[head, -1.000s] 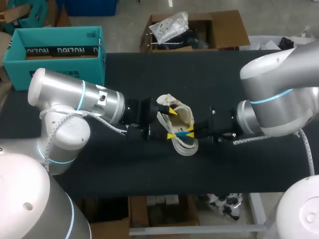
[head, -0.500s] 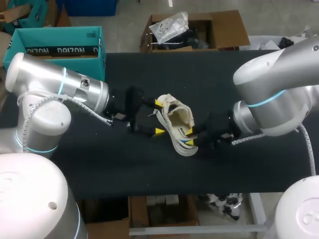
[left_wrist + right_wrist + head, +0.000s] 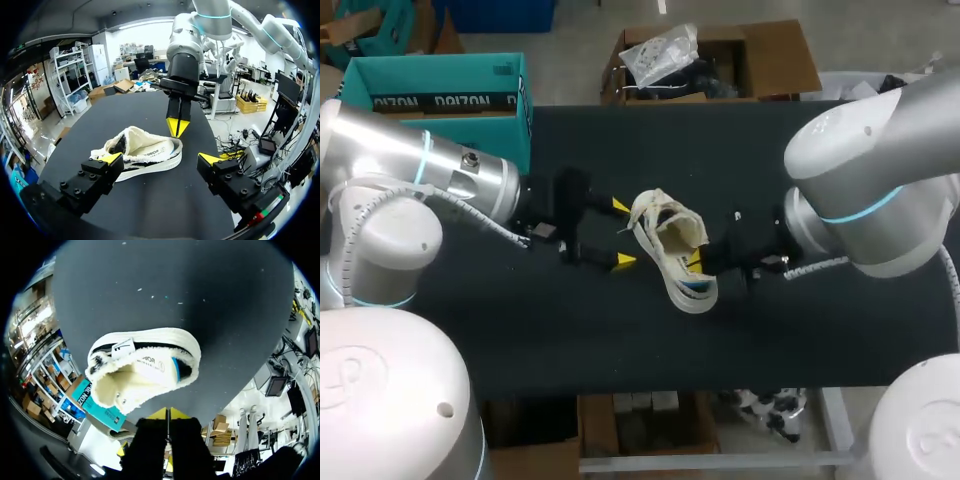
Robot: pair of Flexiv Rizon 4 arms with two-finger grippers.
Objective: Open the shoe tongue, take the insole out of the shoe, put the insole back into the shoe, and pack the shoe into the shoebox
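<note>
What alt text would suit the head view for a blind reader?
A white fleecy shoe sits on a black table. The left fingers are spread open beside it; the right fingers are shut at its other side.

The shoe (image 3: 675, 250) is set near the middle of the table (image 3: 620, 340), flanked by the left gripper (image 3: 622, 233) (just beside it, at its left) and the right gripper (image 3: 697, 260) close at its right; the shoebox (image 3: 440, 100) is placed at the far left corner

The left gripper (image 3: 620, 233) has backed off the shoe (image 3: 675, 245), which now lies clear ahead of its spread fingers. The right gripper (image 3: 695, 258) has slipped its tips off the shoe's side and pinched them together, with the shoe just ahead.
</note>
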